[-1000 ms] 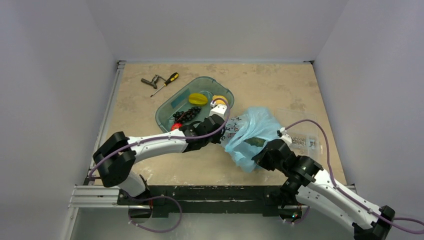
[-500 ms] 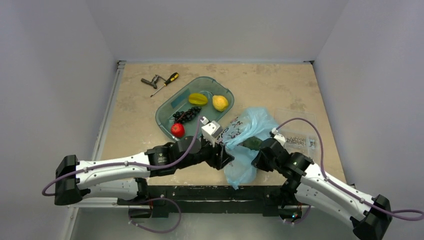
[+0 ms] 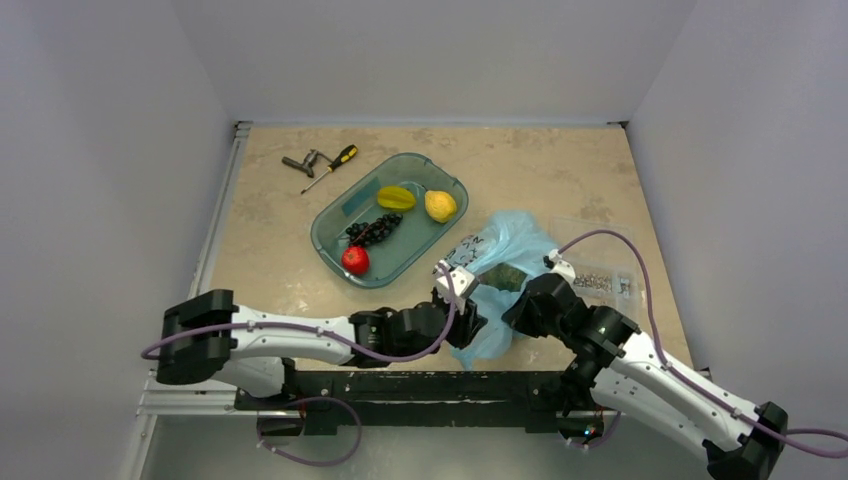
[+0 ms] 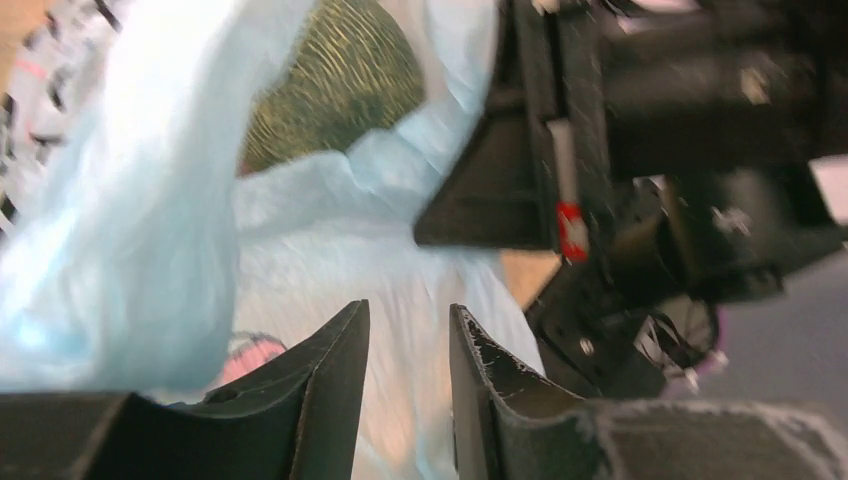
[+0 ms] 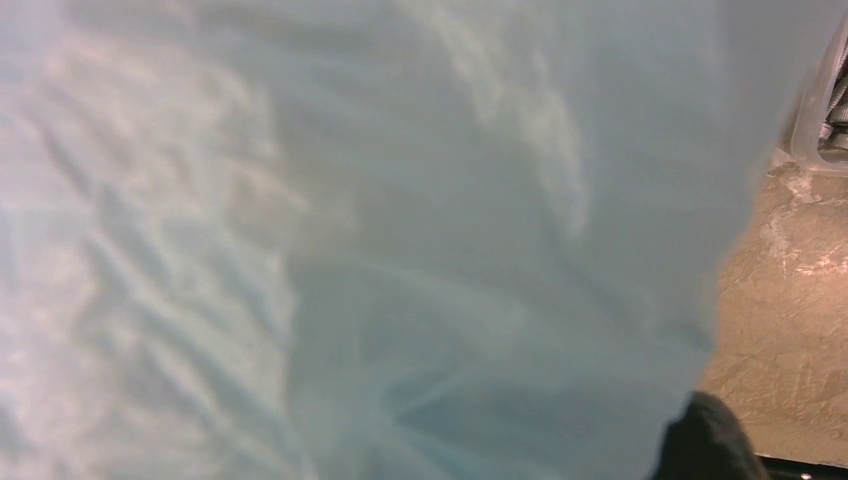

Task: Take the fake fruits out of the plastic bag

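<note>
Large round dull-green rough-skinned fake fruit [image 4: 330, 80] sits inside the thin crinkly light-blue translucent plastic bag [image 3: 515, 240] on the beige counter [image 3: 280, 250] between the arms, so the step in hand looks like opening the bag's mouth. The right pincer [image 3: 527, 303] is closed, apparently on the bag's right edge, while the left pincer [image 4: 408, 318] stands slightly parted at the near edge, gripping nothing. Next, the left probably must catch the opposite lip and spread it, or reach past the film to the fruit.

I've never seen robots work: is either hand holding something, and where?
The right hand seems shut on the plastic bag, pinching its film on the right side. The left hand is open beside the bag, holding nothing.
</note>
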Available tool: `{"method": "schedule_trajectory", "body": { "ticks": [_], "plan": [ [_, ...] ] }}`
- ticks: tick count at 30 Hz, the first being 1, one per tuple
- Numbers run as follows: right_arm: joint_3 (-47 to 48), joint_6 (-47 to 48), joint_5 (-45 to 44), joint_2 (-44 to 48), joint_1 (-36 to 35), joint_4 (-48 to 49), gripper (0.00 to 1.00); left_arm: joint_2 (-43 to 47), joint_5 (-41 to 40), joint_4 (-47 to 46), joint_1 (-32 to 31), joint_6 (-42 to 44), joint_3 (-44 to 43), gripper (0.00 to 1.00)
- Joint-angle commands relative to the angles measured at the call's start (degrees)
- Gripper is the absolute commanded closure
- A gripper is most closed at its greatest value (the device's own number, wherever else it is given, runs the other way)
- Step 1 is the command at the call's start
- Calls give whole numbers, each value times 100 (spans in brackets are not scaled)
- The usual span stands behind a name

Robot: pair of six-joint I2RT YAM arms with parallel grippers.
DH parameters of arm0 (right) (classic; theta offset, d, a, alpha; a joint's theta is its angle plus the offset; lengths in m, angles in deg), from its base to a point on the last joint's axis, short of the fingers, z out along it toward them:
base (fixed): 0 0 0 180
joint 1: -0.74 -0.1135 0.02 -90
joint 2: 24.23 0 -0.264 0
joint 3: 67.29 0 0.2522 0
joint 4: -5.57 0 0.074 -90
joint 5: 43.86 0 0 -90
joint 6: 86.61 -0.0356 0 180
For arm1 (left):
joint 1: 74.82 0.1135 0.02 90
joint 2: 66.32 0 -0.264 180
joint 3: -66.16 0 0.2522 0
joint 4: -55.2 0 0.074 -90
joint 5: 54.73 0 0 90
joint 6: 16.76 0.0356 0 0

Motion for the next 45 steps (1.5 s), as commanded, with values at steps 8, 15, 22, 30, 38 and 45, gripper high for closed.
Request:
{"method": "schedule_trajectory", "body": {
  "ticks": [8, 15, 22, 30, 38, 45],
  "plan": [
    [278, 323, -166, 110, -19, -25, 100, -1756, -86, -648, 1015, 420, -1877, 76],
    [329, 334, -264, 205, -19, -229, 100, -2500, -701, -999, 1319, 823, -2183, 72],
    [663, 40, -504, -23, -19, -631, 79, -2988, -435, 66, 1851, 571, -2503, 73],
    [2024, 1036, -1288, -1117, 9, -805, 32, -2688, 437, 419, 1852, 341, -2223, 75],
    [2565, 1613, -1928, -2175, 382, -925, 7, -1838, 1256, 1041, 1857, 381, -2254, 52],
    [2035, 1767, -1929, -2184, 623, -265, 26, -1543, 2085, 2055, 1872, 468, -2624, 47]
  ]
}}
